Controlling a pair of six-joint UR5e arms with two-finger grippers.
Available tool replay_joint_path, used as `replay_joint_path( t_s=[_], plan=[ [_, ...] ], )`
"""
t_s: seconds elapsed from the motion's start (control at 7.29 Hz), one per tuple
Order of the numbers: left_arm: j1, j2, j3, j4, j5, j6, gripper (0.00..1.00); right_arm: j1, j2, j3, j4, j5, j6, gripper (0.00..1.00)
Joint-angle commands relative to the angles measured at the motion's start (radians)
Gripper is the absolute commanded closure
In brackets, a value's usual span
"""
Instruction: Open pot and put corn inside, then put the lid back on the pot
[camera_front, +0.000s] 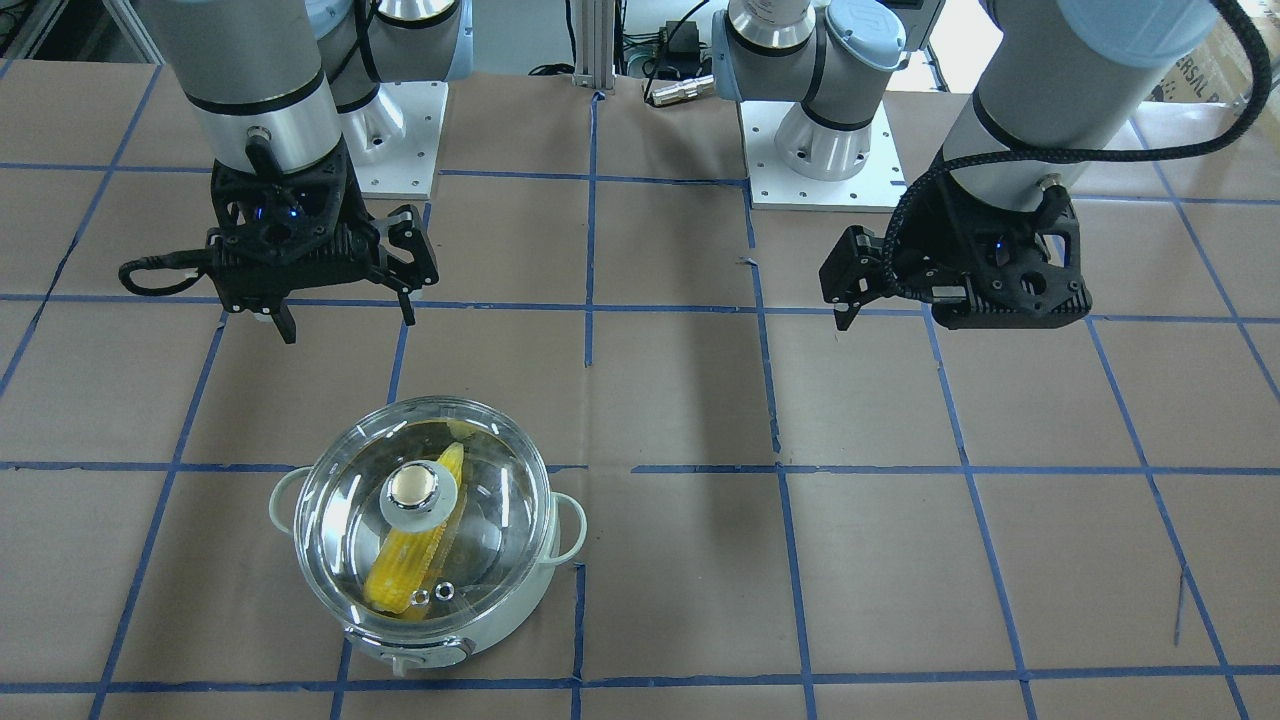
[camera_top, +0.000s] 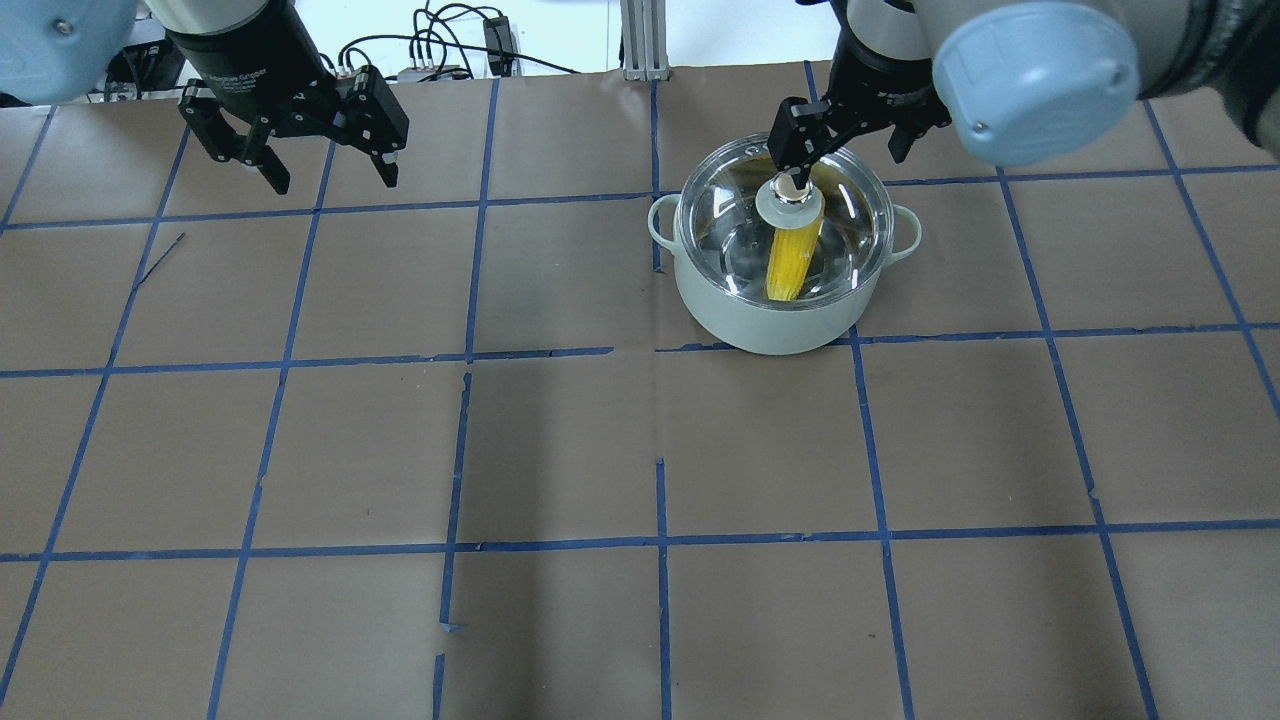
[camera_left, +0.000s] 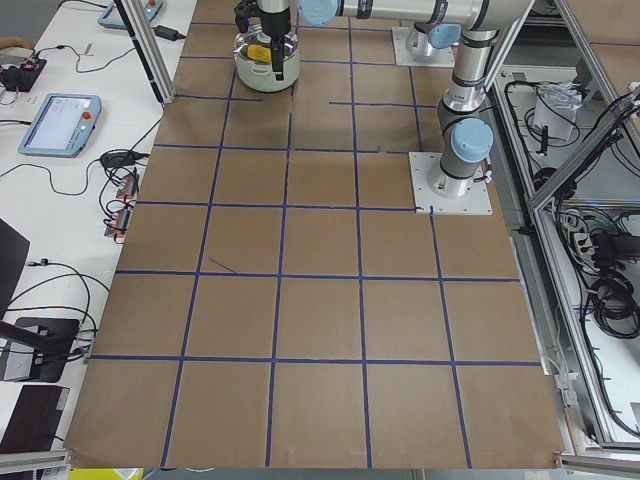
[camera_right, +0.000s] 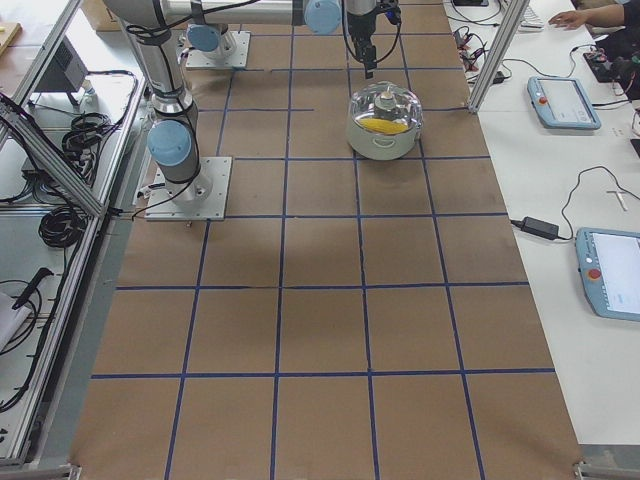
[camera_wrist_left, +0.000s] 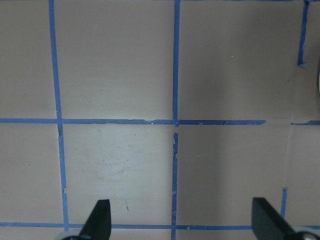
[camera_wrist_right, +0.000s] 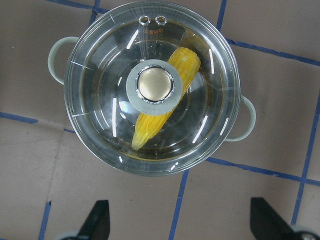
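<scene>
Plainly, the corn (camera_front: 405, 572) lies inside the pot (camera_top: 765, 325) under the seated lid (camera_wrist_right: 100, 100). It slants across the floor, tip toward the robot, thick end by the vent holes (camera_wrist_right: 152, 19). The knob (camera_wrist_right: 153, 85) hides its middle. The right gripper (camera_front: 349, 322) hangs clear on the pot's robot side, fingers spread and empty. The left gripper (camera_top: 334, 180) is spread too, over taped table (camera_wrist_left: 115, 75). Overhead, the right gripper overlaps the knob; the right wrist view shows the knob uncovered.
</scene>
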Motion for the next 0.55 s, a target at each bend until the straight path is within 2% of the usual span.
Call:
replay_joint_path(
  t_s=[0.0,0.14,0.41],
  plan=[
    [0.0,-0.009,-0.001,0.002,0.01,0.0,0.0,0.005,-0.032,0.041,0.002,0.0,0.001,0.0],
    [-0.001,-0.011,-0.001,0.004,0.01,0.0,0.0,0.007,-0.048,0.081,-0.004,0.006,0.001,0.0],
    [-0.001,-0.011,-0.001,0.004,0.01,0.0,0.0,-0.004,-0.071,0.103,-0.012,0.0,0.003,0.0]
  ],
)
